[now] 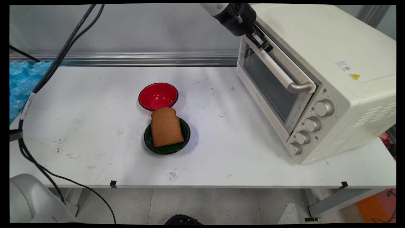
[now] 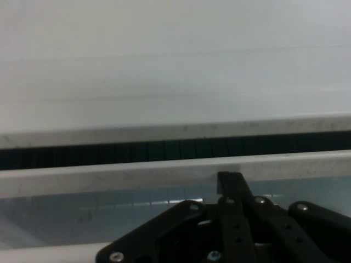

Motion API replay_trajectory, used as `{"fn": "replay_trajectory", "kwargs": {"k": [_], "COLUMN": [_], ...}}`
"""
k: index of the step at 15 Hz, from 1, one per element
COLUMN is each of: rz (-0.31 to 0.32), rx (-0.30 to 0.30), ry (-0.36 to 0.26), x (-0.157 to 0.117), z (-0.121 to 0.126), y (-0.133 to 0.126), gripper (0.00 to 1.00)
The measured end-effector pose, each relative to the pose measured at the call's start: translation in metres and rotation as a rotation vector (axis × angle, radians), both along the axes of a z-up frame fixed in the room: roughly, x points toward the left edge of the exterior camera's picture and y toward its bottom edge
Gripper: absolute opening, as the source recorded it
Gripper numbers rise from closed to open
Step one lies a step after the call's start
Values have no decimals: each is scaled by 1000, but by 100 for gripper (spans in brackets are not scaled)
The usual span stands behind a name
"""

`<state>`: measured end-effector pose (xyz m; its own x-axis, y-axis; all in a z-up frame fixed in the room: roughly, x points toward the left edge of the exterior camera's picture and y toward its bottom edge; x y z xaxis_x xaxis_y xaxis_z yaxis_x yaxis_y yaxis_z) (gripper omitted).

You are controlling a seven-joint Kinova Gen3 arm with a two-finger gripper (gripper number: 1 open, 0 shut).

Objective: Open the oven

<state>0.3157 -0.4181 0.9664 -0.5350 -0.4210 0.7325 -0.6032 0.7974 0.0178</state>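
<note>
Toast (image 1: 166, 130) lies nearest you, flat across a dark green bowl (image 1: 183, 142) in the middle of the white table (image 1: 95, 126), its long axis running away from you and its rounded top pointing at the red bowl (image 1: 157, 96) just behind, which it nearly touches. Farther right you see the cream toaster oven (image 1: 332, 79), door shut, handle bar (image 1: 278, 71) slanting from upper left to lower right. At its far end the black gripper (image 1: 261, 39) sits on the handle by the door's top edge. You cannot tell how wide its fingers stand, or whether they clamp the bar. Only your hand view shows one finger (image 2: 233, 189) against the pale bar (image 2: 109, 176), with the dark door gap above.
</note>
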Motion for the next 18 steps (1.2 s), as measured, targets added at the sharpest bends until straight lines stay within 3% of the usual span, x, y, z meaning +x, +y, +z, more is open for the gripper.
{"fn": "replay_trajectory", "kwargs": {"k": [18], "rz": [5], "rx": [84], "ry": [-57], "x": [39], "z": [-26], "y": [46], "gripper": [0]}}
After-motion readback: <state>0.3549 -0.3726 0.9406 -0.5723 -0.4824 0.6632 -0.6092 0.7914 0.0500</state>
